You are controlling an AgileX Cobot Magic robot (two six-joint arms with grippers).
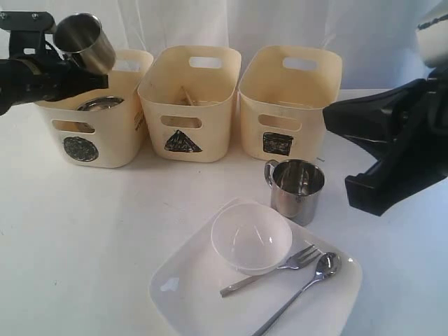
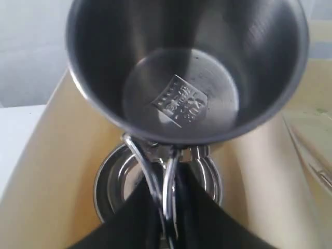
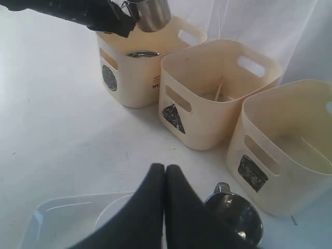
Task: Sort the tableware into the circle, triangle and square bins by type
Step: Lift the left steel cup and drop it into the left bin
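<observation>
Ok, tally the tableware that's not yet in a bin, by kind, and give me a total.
Steel mugs: 2
Clear bowl: 1
Fork: 1
Spoon: 1
White plate: 1
Total: 6

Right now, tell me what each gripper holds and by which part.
Left gripper holds a steel mug by its wire handle, over the circle bin. Right gripper is shut, empty.
</observation>
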